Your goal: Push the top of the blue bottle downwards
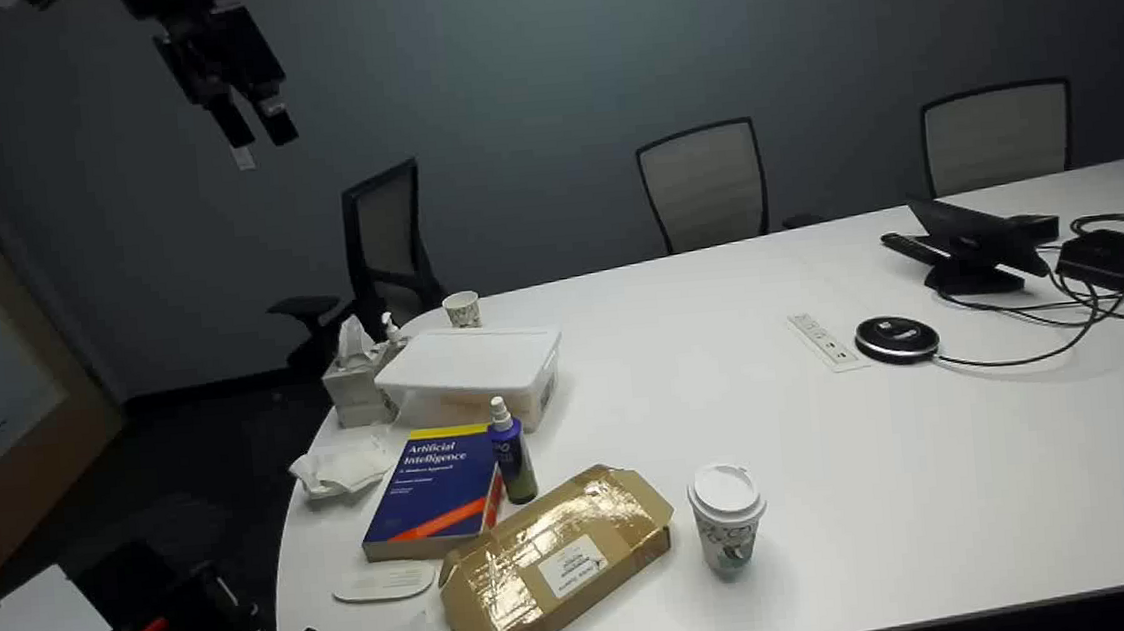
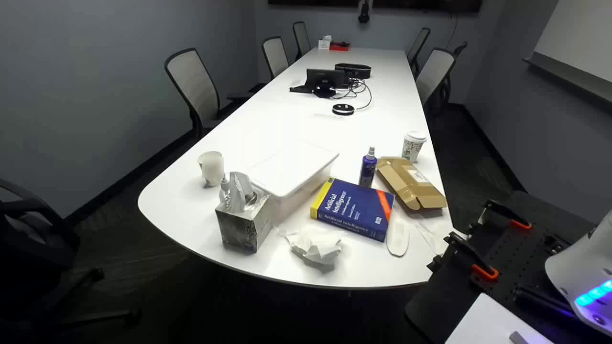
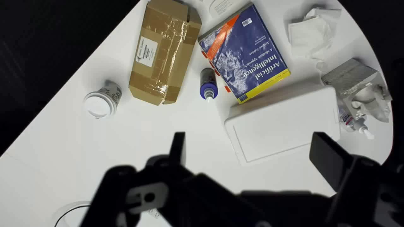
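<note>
The blue bottle stands upright on the white table, beside the book's edge. Its shoulder is blue, its lower part darker, and its narrow spray top pale grey-white. It also shows in an exterior view and, from above, in the wrist view. My gripper is high above the table at the upper left in an exterior view, well away from the bottle. In the wrist view the gripper has its two fingers wide apart with nothing between them. The bottle lies above and left of the middle of that gap.
A thick blue book lies touching or very near the bottle. A brown cardboard box lies on its other side. A white-lidded plastic container, lidded paper cup, tissue box and crumpled tissue are around.
</note>
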`<action>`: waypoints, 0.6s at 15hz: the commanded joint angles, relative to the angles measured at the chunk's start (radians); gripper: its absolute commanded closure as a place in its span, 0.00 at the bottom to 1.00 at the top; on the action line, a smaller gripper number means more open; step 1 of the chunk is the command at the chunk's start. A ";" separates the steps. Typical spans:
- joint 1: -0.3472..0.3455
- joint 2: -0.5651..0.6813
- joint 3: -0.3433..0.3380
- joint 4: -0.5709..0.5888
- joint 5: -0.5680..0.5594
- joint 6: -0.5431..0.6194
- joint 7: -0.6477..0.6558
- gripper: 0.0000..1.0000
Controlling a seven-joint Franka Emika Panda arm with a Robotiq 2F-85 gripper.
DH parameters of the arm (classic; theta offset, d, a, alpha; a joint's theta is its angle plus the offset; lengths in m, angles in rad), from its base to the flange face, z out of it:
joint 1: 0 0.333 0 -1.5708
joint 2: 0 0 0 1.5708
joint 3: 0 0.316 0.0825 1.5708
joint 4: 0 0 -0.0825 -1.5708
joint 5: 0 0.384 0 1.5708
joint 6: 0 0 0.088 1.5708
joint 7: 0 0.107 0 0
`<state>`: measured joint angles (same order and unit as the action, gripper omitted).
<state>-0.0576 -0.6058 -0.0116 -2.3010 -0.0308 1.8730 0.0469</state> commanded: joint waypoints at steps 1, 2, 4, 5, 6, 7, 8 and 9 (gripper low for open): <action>0.004 0.001 -0.003 0.002 -0.002 -0.002 0.001 0.00; 0.004 0.001 -0.003 0.002 -0.002 -0.002 0.001 0.00; 0.004 0.001 -0.003 0.002 -0.002 -0.002 0.001 0.00; 0.004 0.001 -0.003 0.002 -0.002 -0.002 0.001 0.00; -0.003 0.016 -0.005 0.012 -0.004 0.000 0.010 0.00; -0.012 0.031 -0.004 0.019 -0.010 0.004 0.026 0.00; -0.035 0.061 0.005 0.029 -0.027 0.013 0.076 0.00; -0.045 0.095 0.004 0.038 -0.033 0.022 0.105 0.00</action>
<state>-0.0647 -0.5922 -0.0161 -2.2993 -0.0368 1.8765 0.0726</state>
